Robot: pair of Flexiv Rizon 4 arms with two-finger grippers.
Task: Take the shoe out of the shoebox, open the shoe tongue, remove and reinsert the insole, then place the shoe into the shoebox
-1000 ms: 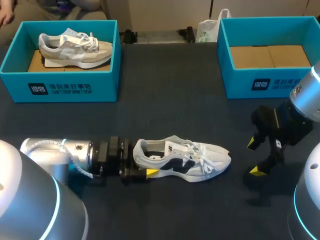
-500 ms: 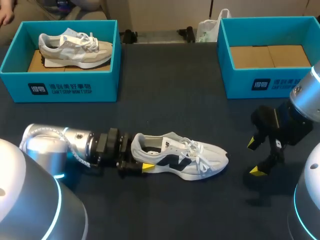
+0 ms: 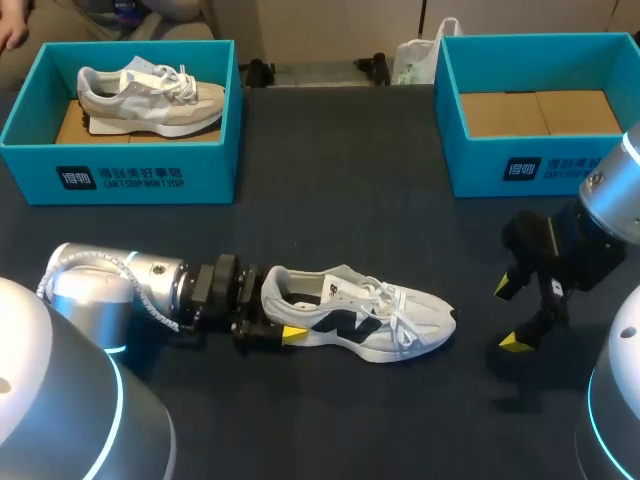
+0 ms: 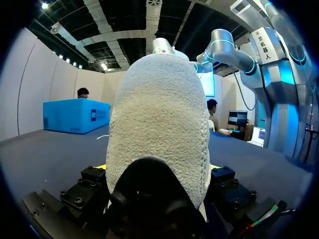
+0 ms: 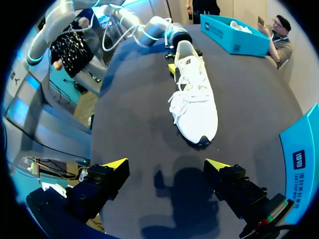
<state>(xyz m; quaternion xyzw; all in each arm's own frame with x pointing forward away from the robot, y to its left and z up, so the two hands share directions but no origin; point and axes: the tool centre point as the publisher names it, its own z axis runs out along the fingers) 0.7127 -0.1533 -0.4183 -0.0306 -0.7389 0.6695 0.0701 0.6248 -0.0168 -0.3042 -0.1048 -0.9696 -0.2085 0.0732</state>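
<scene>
sneaker [image 3: 360, 325] on worktop [image 3: 340, 230] | long axis crosswise — heel to my left, toe right | left fingers [image 3: 293, 333] clamp heel | right fingers [image 3: 516, 342] spread, empty — beyond toe

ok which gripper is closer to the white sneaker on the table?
Left. The left gripper is clamped on the heel of the white sneaker, a finger on each side. The right gripper stands open beyond the toe, apart from it.

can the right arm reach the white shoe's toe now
Probably yes: the right gripper hangs open past the toe of the white shoe, bare table between them; the left gripper holds only the heel.
</scene>
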